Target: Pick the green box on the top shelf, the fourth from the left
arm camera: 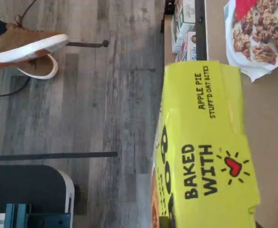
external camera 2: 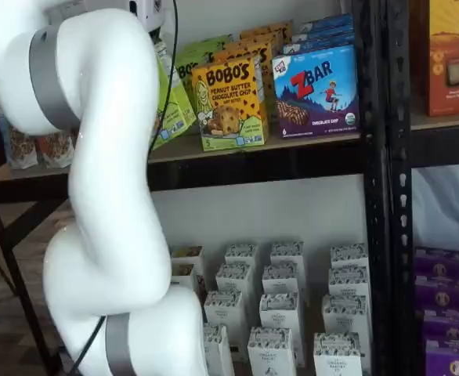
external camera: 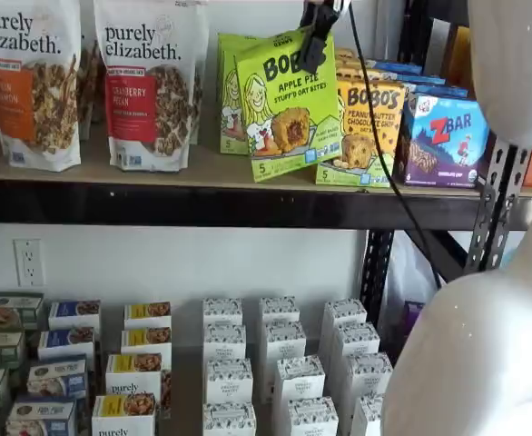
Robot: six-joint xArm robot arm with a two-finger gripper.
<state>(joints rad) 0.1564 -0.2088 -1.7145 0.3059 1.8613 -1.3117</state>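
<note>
The green box (external camera: pixel 289 100) reads "Apple Pie Stuff'd Oat Bites". It is tilted, with its lower edge at the front of the top shelf (external camera: pixel 202 202). My gripper (external camera: pixel 318 41) comes down from above and its black fingers are shut on the box's upper edge. A second green box (external camera: pixel 228 91) stands just behind it to the left. In a shelf view my white arm hides most of the green box (external camera 2: pixel 172 110). The wrist view shows the box's top face (arm camera: pixel 205 152) close up, reading "Baked with", over the wooden floor.
Granola bags (external camera: pixel 148 82) stand left of the box; a yellow-orange Bobo's box (external camera: pixel 368 118) and a blue ZBar box (external camera: pixel 443 136) stand right. Small white boxes (external camera: pixel 284 363) fill the lower level. My arm (external camera: pixel 484 345) fills the foreground. A shoe (arm camera: pixel 25 45) rests on the floor.
</note>
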